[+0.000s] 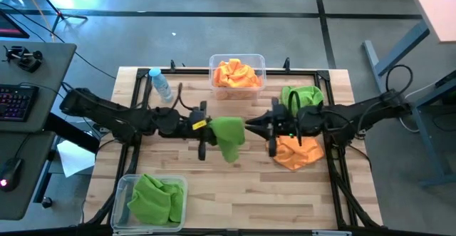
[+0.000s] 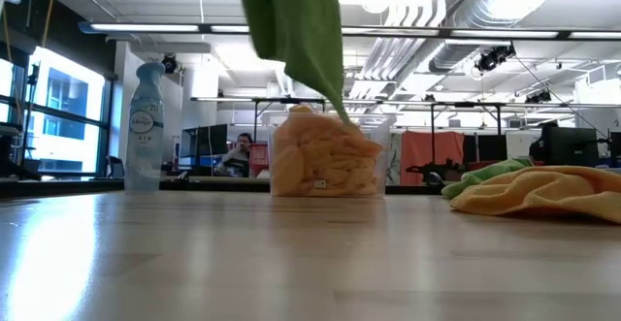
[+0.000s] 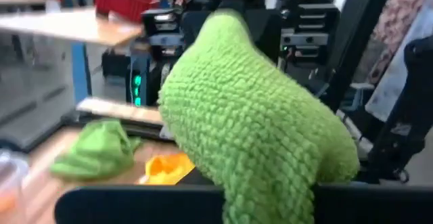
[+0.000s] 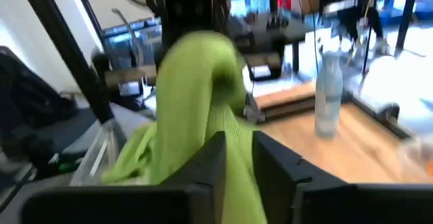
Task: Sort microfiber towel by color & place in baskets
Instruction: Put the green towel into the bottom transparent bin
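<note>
High view: handover mid-table. Left gripper (image 1: 206, 125) clamped on green towel (image 1: 228, 137); right gripper (image 1: 251, 125) part-open, towel between fingers. Advice: right releases fully, left carries to near-left basket (image 1: 122, 192).

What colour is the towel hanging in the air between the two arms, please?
Bright green; the towel shows best in the high view.

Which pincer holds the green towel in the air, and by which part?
The left pincer is shut on the green towel at its top edge; the cloth hangs below. The right pincer is opening beside it.
</note>
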